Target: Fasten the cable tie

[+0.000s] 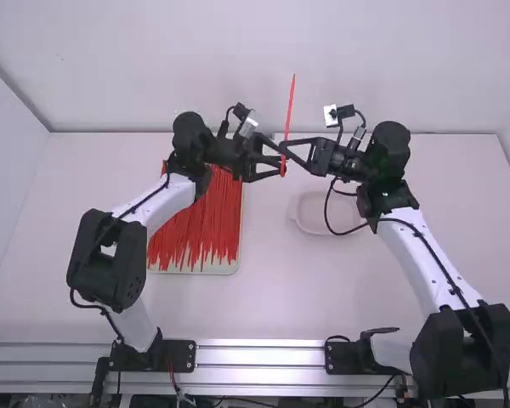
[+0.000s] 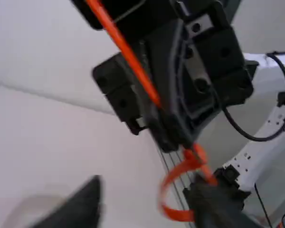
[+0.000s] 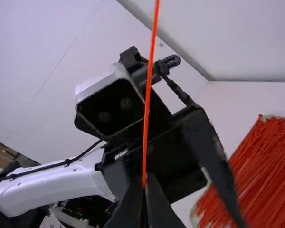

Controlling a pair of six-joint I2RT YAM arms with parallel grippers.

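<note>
Arms (image 1: 166, 200) raised tip to tip, right jaws pinching cable tie (image 1: 290, 106), left jaws spread

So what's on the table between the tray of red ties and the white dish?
Nothing: bare table between tray and dish, seen in the high view.

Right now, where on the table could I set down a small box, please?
Bare: the table between tie tray and bowl, toward the near edge, and right of the right arm. Crowded: farther back, where left gripper and right gripper meet at the cable tie.
</note>
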